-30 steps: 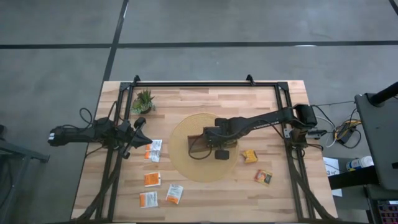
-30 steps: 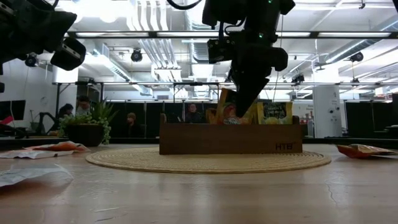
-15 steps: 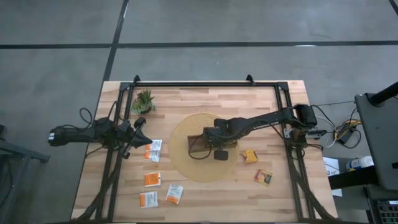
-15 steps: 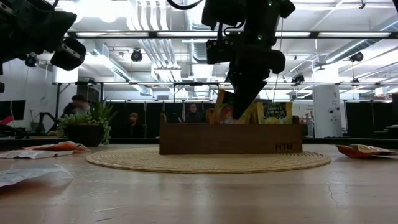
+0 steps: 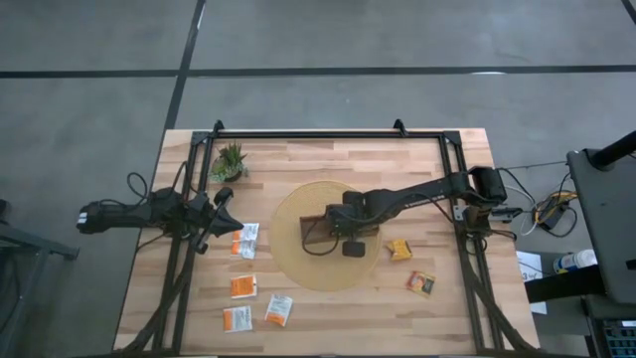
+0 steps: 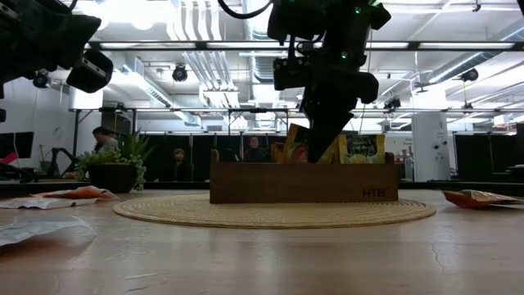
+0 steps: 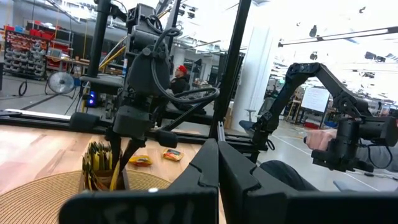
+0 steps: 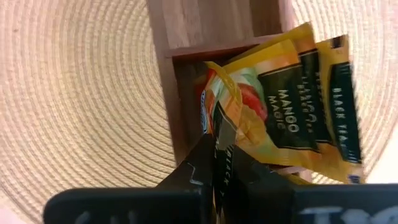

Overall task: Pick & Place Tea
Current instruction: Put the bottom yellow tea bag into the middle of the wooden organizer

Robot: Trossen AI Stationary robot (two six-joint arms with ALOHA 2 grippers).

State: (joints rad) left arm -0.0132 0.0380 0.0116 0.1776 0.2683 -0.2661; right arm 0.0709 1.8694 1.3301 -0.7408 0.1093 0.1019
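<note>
A dark wooden tray point(image 6: 303, 182) stands on a round woven mat point(image 5: 293, 267) at mid-table. Several tea sachets stand upright in one of its compartments point(image 8: 292, 106). My right gripper point(image 8: 216, 146) points steeply down into that compartment and is shut on an orange-yellow sachet point(image 8: 249, 99). More sachets lie flat on the wood at the left point(image 5: 243, 286) and at the right point(image 5: 398, 249). My left gripper point(image 7: 217, 168) is shut on nothing and hovers level at the table's left edge point(image 5: 229, 221). My right gripper pinches the orange-yellow sachet's upper edge point(image 8: 219, 127) between its two fingers. The fingers come from above, slanting down. The sachet stands tilted, its lower part in the tray's compartment against the other sachets point(image 6: 296, 141).
A small spiky potted plant point(image 5: 230, 161) stands at the far left of the table. A black frame point(image 5: 328, 134) runs along the table's far edge and both sides. People sit in the room beyond the table point(image 6: 174, 156).
</note>
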